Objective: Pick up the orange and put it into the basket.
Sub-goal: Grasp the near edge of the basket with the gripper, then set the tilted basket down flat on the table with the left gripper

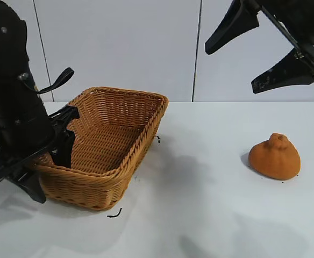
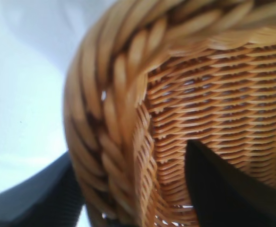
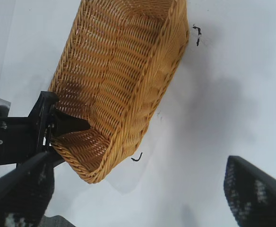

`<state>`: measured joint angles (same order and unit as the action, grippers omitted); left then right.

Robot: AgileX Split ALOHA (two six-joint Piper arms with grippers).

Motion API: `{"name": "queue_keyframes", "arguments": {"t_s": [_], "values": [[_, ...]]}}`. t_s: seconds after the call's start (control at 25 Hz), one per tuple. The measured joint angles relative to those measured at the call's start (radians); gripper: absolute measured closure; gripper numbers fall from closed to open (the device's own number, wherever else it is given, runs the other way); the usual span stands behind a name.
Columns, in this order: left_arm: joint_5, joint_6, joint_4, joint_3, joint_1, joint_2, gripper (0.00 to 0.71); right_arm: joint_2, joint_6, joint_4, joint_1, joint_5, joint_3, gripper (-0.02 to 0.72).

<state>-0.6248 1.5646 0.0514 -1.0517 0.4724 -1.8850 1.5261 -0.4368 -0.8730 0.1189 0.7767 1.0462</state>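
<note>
Left gripper (image 1: 57,148) fingers pinch basket (image 1: 116,134) wall at bench's left, one inside, one outside. Orange (image 1: 275,157) sits untouched near bench's right edge. Right gripper (image 1: 254,54) hangs above, fingers wide, empty. Risk: round orange may roll when grasped

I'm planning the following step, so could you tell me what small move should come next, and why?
Probably the right end effector should descend toward the orange. It hangs open high above the table, while the orange lies untouched outside the basket. The left end effector straddles the basket's rim at the near left corner, one finger inside and one outside, apparently steadying it.
</note>
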Motion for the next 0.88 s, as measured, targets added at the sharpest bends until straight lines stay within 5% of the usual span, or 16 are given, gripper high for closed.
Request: {"name": "queue_keyframes", "arguments": {"t_s": [0.24,0.44,0.88], "values": [[-0.001,-0.008,0.003,-0.016,-0.016,0.002,0.615,0.000,0.000,0.000,0.000,0.000,0.000,0.008],[-0.044,-0.092,-0.001,-0.102,-0.082,0.039,0.618,0.000,0.000,0.000,0.000,-0.001,0.000,0.008],[-0.367,-0.998,0.144,-0.433,-0.229,-0.120,0.618,0.000,0.000,-0.001,0.000,0.000,0.000,0.008]]}}
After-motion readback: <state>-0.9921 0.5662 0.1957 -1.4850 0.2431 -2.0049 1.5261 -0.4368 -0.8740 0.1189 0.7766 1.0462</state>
